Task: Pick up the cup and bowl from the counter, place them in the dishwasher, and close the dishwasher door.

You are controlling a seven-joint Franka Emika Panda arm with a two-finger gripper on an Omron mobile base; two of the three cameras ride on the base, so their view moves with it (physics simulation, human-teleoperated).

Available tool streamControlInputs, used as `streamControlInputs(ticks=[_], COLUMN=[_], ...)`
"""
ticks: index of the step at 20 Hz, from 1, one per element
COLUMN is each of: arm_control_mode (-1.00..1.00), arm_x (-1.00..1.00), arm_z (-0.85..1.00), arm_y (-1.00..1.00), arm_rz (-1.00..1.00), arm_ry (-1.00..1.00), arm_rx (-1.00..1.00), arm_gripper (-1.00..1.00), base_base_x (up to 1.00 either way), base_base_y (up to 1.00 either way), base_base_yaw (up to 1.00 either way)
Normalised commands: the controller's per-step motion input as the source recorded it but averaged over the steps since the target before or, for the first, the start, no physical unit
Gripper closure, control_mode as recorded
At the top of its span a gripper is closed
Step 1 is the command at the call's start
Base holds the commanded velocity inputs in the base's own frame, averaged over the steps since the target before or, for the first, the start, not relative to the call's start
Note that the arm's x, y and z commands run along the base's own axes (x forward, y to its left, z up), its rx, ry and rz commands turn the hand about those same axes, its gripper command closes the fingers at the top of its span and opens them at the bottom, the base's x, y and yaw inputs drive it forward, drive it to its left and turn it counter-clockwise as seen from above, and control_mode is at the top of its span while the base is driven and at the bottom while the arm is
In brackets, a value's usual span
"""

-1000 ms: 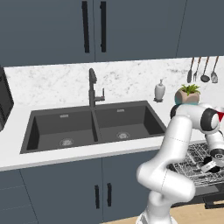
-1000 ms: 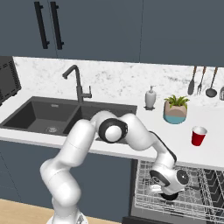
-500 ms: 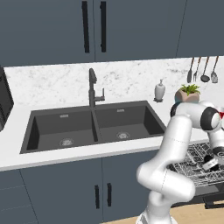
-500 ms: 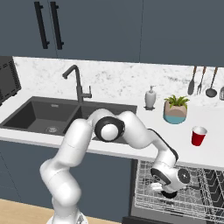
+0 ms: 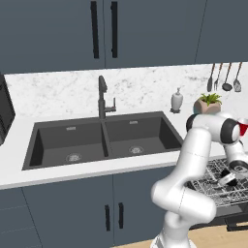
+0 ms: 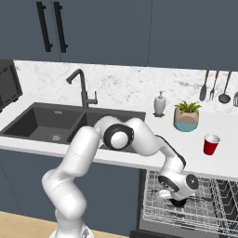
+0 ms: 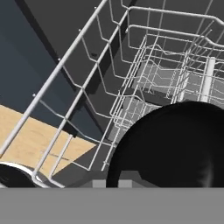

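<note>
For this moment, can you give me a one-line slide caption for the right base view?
White arm's gripper lowers the small dark bowl into the silver wire dishwasher rack; bright red cup waits on the white marbled counter.

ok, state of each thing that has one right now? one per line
dishwasher door: open, folded down
dishwasher rack: pulled out over the door
bowl: in the rack, right at the pincer
pincer: down in the rack; open or shut cannot tell
cup: upright on the counter, not yet loaded
faucet: no water running
</note>
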Motion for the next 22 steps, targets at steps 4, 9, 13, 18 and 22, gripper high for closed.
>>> streamControlInputs(ticks=[4,9,13,18,22], arm_control_mode=[-1.0,-1.0,-1.0,-1.0,-1.0], arm_x=[0.0,0.0,-0.05,-0.6,-0.36], arm_z=[-0.56,-0.61,-0.45,-0.03,0.0], arm_y=[0.0,0.0,0.0,0.13,0.04], arm_rz=[0.0,0.0,0.0,0.03,0.02], arm_ry=[0.0,0.0,0.0,0.0,-0.1], arm_rx=[0.0,0.0,0.0,0.0,0.0], arm_gripper=[1.0,1.0,1.0,1.0,1.0], base_base_x=[0.0,0.0,0.0,0.0,0.0], base_base_y=[0.0,0.0,0.0,0.0,0.0], base_base_yaw=[0.0,0.0,0.0,0.0,0.0])
